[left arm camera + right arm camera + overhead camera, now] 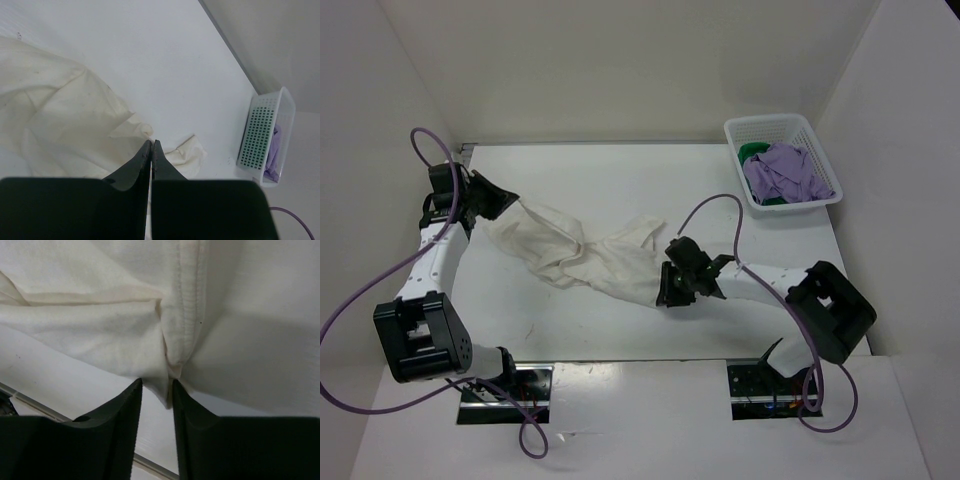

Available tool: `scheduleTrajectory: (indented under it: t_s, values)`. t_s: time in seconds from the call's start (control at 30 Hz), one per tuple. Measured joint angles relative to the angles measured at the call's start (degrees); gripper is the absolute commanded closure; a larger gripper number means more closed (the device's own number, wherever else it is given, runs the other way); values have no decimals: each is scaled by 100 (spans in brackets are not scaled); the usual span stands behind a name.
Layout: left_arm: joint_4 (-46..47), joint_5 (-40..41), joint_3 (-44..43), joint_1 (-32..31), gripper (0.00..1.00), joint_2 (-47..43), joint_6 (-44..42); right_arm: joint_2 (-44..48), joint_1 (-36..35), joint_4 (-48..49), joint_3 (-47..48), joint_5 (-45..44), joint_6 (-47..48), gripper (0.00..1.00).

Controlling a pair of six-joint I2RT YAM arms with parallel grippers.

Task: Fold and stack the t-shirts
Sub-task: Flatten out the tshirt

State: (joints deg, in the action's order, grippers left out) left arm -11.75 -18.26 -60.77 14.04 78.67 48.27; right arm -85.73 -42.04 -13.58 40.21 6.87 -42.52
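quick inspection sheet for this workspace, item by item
surface: white table, no marks seen
job's things: cream cloth t-shirt lies unfolded and twisted across the middle; lavender purple cloth shirt and bright green cloth shirt are bunched in the white plastic lattice basket at the far right corner
clutter: nothing seen
grippers: left tool is shut on the cream shirt's left end; right tool is open, with a hem fold at its tips
cables: purple cables loop off both arms, none on the cloth
surroundings: white walls on three sides
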Motion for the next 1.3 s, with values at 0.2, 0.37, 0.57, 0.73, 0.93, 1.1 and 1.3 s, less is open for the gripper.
scheduleTrajectory:
  t_s: [0.2, 0.37, 0.57, 0.73, 0.93, 1.1, 1.3]
  values:
    - [22, 0, 0, 0, 100, 11, 4, 63, -149, -356, 13, -4, -35, 100]
    - [22, 2, 0, 0, 100, 11, 4, 706, -151, -1290, 623, 28, -94, 100]
    - [-409, 22, -1016, -214, 100, 151, 280, 1222, 146, -2109, 3322, 153, -7, 100]
    - [-503, 9, -3069, -372, 100, 225, 337, 1034, 330, -2614, 6533, -236, 254, 100]
    - [-804, 153, -4951, 57, 100, -57, 435, 612, 330, -2951, 10111, -1029, 516, 100]
    - [-1200, 638, -6111, 118, 100, -70, 315, 765, 330, -2927, 10861, -1552, 568, 100]
    - [-1239, 905, -5825, 118, 100, -37, 133, 385, 433, -2911, 10824, -2393, 957, 100]
